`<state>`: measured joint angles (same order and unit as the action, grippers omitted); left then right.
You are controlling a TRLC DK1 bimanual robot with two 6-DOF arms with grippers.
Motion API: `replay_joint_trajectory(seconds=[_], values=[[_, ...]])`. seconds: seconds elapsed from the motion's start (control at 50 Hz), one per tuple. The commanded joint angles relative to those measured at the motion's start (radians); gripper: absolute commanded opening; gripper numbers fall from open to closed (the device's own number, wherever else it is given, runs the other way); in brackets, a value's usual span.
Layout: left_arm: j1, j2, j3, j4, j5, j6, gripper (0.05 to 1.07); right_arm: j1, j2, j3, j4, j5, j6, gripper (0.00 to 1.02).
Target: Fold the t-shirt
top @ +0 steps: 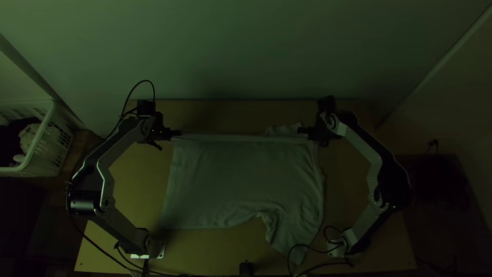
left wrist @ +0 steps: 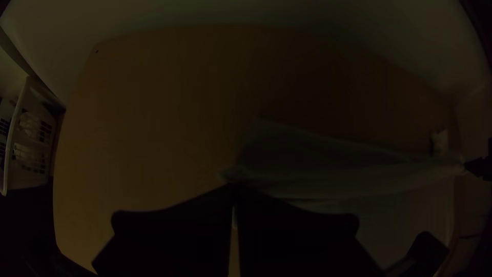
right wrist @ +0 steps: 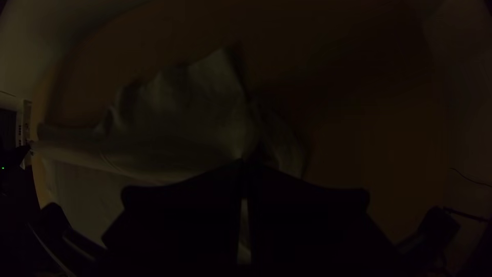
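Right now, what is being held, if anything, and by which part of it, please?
The pale fabric t-shirt: the left hand grips one end of its taut far edge, the right hand the other.

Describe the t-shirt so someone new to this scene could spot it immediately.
Find the light wooden table. The t-shirt is the wide pale cloth on it, its far edge held taut between the left gripper and the right gripper. Unlike the pale bundle inside the white basket beside the table, it lies broadly spread.
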<state>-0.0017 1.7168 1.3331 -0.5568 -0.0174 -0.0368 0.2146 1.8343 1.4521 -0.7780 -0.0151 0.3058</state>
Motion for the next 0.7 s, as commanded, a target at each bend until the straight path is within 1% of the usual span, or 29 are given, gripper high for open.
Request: replay_joint_trajectory(seconds=[0.0, 0.08, 0.36, 0.68], values=[[0.003, -0.062, -0.084, 0.021, -0.003, 0.006, 0.08, 0.008, -0.076, -0.098, 0.028, 0.014, -0.002, 0.03], [0.0, -0.086, -0.121, 0.029, -0.001, 0.005, 0.08, 0.017, -0.112, -0.156, 0.057, 0.014, -0.002, 0.03], [-0.007, -0.152, -0.213, 0.046, 0.014, 0.002, 0.08, 0.035, -0.184, -0.286, 0.08, 0.014, 0.007, 0.03], [0.005, -0.155, -0.299, 0.098, 0.014, 0.006, 0.08, 0.04, -0.218, -0.414, 0.115, 0.014, 0.007, 0.02]])
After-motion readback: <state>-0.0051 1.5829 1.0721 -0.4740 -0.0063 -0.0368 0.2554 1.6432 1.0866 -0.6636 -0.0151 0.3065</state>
